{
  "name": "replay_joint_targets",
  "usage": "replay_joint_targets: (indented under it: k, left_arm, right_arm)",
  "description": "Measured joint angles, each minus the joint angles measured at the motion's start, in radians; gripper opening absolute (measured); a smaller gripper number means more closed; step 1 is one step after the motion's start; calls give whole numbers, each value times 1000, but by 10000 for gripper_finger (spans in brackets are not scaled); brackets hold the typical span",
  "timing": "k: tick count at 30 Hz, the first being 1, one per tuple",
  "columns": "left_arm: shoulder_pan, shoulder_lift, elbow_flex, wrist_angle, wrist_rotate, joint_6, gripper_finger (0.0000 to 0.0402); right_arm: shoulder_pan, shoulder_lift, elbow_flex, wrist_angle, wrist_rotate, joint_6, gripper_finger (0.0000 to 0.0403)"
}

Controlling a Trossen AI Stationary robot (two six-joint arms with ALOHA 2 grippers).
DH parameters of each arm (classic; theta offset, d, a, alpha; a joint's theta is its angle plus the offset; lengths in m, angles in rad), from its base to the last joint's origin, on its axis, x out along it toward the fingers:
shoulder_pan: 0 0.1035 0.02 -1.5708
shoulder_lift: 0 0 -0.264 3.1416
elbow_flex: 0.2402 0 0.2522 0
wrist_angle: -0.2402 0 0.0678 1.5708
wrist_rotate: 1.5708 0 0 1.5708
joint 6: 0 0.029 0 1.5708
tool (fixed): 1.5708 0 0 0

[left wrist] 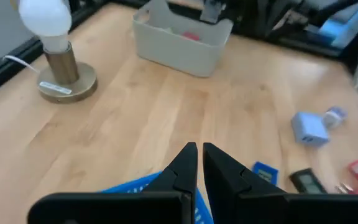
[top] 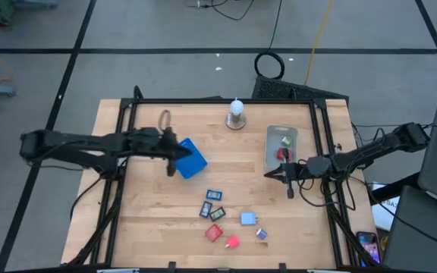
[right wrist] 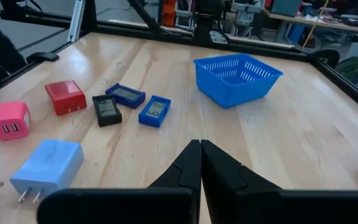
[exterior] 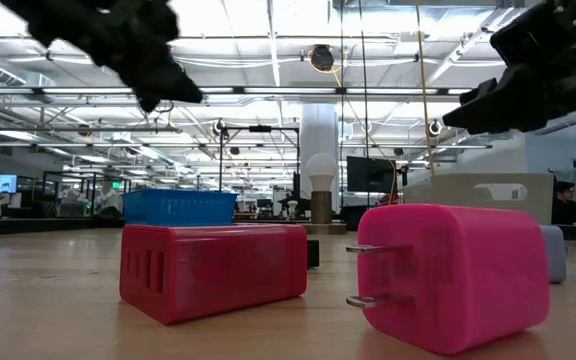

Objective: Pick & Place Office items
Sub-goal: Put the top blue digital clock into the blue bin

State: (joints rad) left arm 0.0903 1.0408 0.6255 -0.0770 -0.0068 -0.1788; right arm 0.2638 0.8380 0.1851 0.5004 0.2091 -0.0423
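A light wooden counter [top: 150, 220] in a black frame carries everything. A blue mesh basket [top: 190, 158] sits left of centre, a white bulb on a round base [top: 236, 115] at the far edge, and a grey bin [top: 282, 145] to the right. Near the front lie small pieces: two blue blocks [top: 212, 195], a dark one [top: 218, 213], a red charger [top: 214, 232], a pink charger [top: 232, 242] and a light blue charger [top: 247, 219].

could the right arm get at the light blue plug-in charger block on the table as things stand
Probably yes. The light blue plug-in charger block lies on open wood with bare table between it and the right gripper, which is shut and empty above the table; its fingers would have to open first.
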Motion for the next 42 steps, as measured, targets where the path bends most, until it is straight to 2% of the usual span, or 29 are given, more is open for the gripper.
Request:
replay_joint_targets:
  k: [3, 10, 14, 18, 22, 26, 30, 33, 36, 42]
  left_arm:
    - [-53, 173, 99, -30, -42, 21, 26]
    - [-161, 494, 316, -75, 17, 70, 38]
    - [-193, 616, 414, -136, 18, 78, 86]
    - [-205, 713, 474, -179, 73, 74, 167]
    - [-219, 784, 501, -190, 147, 40, 251]
    - [-241, 832, 518, -239, 133, 36, 317]
    - [-271, 867, 531, -246, 111, 35, 363]
    - [-287, 885, 534, -246, 27, 43, 381]
    - [-280, 886, 534, -252, 8, 45, 387]
    - [-243, 886, 534, -261, 5, 47, 362]
  right_arm:
    - [0, 0, -21, 29, 0, 0, 0]
    - [0, 0, -39, 63, 1, -4, 0]
    - [0, 0, -39, 64, 1, 3, 0]
    - [0, 0, -39, 64, 0, 3, 0]
    - [0, 0, -39, 64, 0, 4, 0]
    - [0, 0, -39, 64, 0, 4, 0]
    - [0, 0, -39, 63, 0, 4, 0]
    - [0, 0, -39, 63, 0, 8, 0]
    - [0, 0, -39, 60, 0, 30, 0]
    - [0, 0, -39, 56, 0, 23, 0]
